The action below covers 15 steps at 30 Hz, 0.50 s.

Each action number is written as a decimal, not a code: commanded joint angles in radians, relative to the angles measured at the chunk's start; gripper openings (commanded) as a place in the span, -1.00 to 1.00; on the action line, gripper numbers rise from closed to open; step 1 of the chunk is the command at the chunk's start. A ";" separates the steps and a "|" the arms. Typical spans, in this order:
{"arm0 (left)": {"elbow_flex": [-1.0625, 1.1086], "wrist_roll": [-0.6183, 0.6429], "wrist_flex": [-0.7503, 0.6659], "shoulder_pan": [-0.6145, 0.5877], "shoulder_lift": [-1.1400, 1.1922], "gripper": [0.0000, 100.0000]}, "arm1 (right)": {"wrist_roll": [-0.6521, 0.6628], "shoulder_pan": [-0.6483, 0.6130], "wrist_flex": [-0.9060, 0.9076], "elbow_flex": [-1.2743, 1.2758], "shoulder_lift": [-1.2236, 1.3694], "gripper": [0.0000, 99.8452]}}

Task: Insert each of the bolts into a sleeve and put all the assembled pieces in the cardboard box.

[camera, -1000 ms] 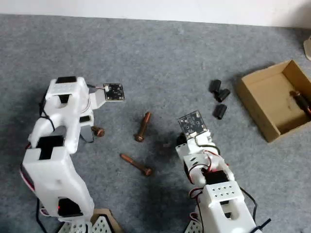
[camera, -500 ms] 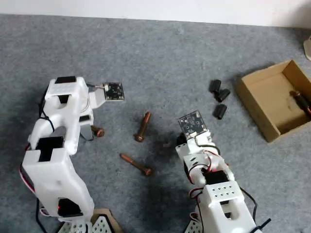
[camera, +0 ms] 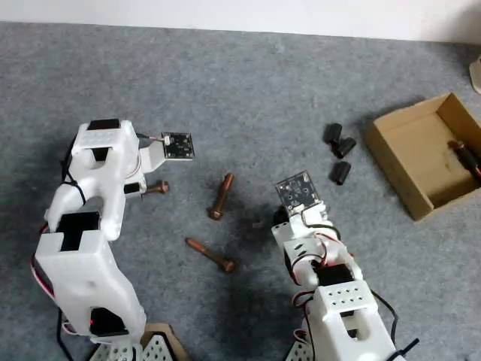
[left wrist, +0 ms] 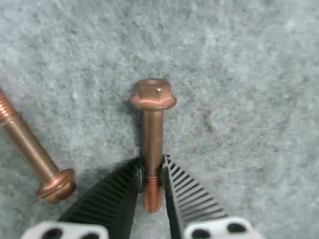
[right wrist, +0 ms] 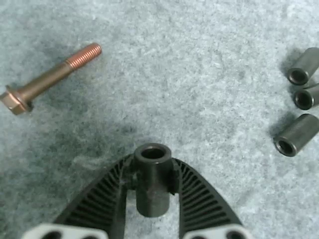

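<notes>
My left gripper (left wrist: 152,168) is shut on the threaded end of a copper bolt (left wrist: 152,124), whose hex head points away from the fingers. In the high view this bolt (camera: 155,186) sticks out from the left arm at the left of the table. My right gripper (right wrist: 152,167) is shut on a black sleeve (right wrist: 152,179), its bore open towards the camera. Two more bolts (camera: 221,196) (camera: 211,255) lie on the grey carpet between the arms. Three loose sleeves (camera: 340,150) lie near the cardboard box (camera: 421,162).
The box at the right edge holds an assembled piece (camera: 466,156) along its right side. In the right wrist view, a bolt (right wrist: 50,77) lies to one side of the held sleeve and the three sleeves (right wrist: 299,99) to the other. Open carpet lies beyond the arms.
The left gripper has closed on the bolt, which points sideways towards the middle. The right arm has not moved.
</notes>
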 commanded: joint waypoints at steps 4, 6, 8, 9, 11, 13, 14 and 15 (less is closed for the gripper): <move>-0.016 0.141 0.064 0.038 -0.067 -0.98 | 0.009 -0.001 -0.024 -0.012 -0.022 -0.99; -0.024 0.123 0.104 0.053 -0.067 -0.98 | 0.009 -0.001 -0.024 -0.012 -0.022 -0.99; -0.036 0.075 0.146 0.065 -0.067 -0.98 | 0.009 -0.001 -0.024 -0.012 -0.022 -0.99; -0.042 0.052 0.178 0.073 -0.067 -0.98 | 0.009 -0.001 -0.024 -0.012 -0.022 -0.99; -0.064 0.034 0.242 0.090 -0.067 -0.98 | 0.009 -0.001 -0.024 -0.012 -0.022 -0.99; -0.090 0.034 0.273 0.097 -0.059 -0.98 | 0.009 -0.001 -0.024 -0.012 -0.022 -0.99; -0.096 0.034 0.272 0.101 -0.058 -0.98 | 0.009 -0.001 -0.024 -0.012 -0.022 -0.99; -0.096 0.032 0.261 0.101 -0.058 -0.98 | 0.009 -0.001 -0.024 -0.012 -0.022 -0.99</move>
